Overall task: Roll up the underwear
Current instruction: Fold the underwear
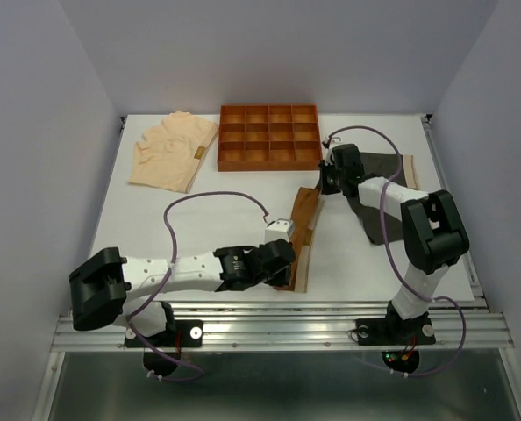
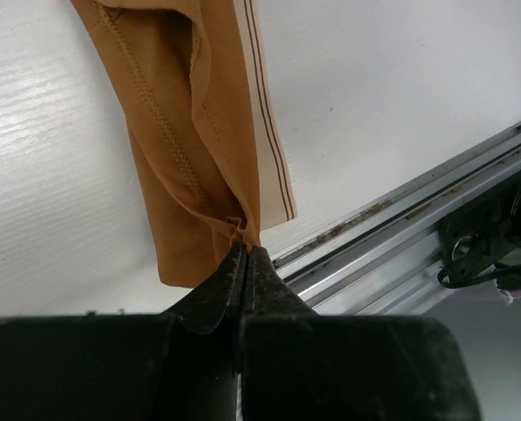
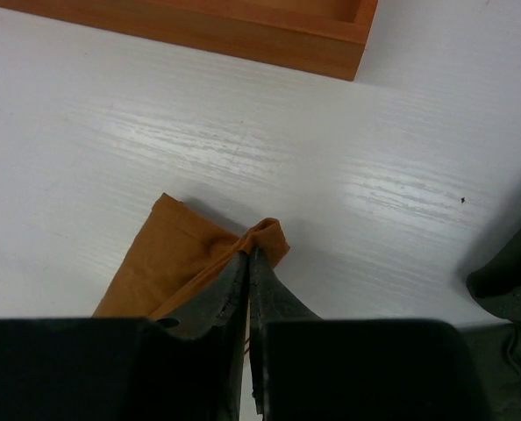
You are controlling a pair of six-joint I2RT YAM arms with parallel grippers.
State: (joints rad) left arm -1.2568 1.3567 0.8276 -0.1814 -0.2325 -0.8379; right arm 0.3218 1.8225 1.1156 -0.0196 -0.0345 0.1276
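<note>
The underwear on the table [image 1: 199,175] counts three: a rust-brown pair [image 1: 304,224] folded into a long narrow strip in the middle, a peach pair [image 1: 171,151] lying loose at the far left, and a dark grey pair [image 1: 381,163] at the right, partly under the right arm. The brown strip runs from near to far. The left pincer [image 2: 246,256] has its jaws pressed together on a bunched bit of the near end, beside the cream waistband [image 2: 265,132]. The right pincer [image 3: 249,256] is pinching the far corner in the same tight way. The step in hand looks like drawing the strip straight before rolling it. To do that well, both ends should be pulled evenly so the folded edges stay lined up and the waistband does not twist. Then both ends should go down together, so the strip lies flat with no slack hump in the middle. The near end looks lifted off the surface; how much of the middle rests on it I cannot tell. There is also one orange-brown tray [image 1: 243,163] at the far centre with sixteen compartments, none of them filled, and two arms.
</note>
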